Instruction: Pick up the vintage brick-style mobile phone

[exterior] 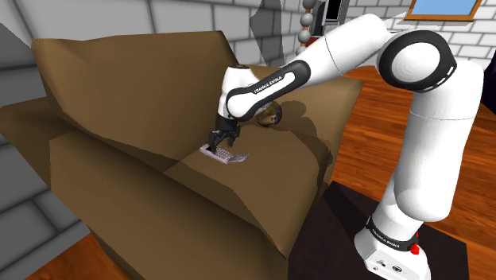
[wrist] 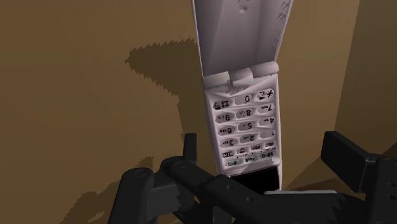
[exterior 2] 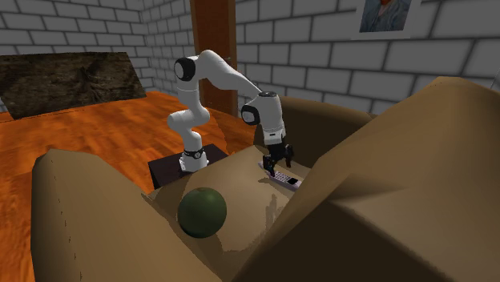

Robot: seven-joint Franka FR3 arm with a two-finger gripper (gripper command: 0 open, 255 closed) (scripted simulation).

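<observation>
Flat on the seat of the brown sofa (wrist: pixel 76 95), keypad up: the phone (wrist: pixel 245 121), a long grey-white slab with rows of small rounded keys and smudged dark marks, too blurred to read beyond a few digits. Above the keypad, a plain scuffed panel, cut off at the frame edge; below it, the lower end lost behind the black body of the claw (wrist: pixel 267 153). Claw wide, one of the fingers (wrist: pixel 343 159) standing clear of the phone's edge, the other just beside the opposite edge, contact there too close to call. From the shoulder view, only a small pale sliver on the sofa seat, half covered by the claw directly over it. Sofa matt and blocky, with faceted arms and back, crossed by a jagged dark shadow beside the phone. Farther along the sofa seat, well apart from the phone, a dark green ball (exterior 2: pixel 201 212), smooth and dull, mostly hidden in the shoulder view behind the white arm (exterior: pixel 342 56). Sofa's nearest corner cut off at the second exterior view's lower edge.
</observation>
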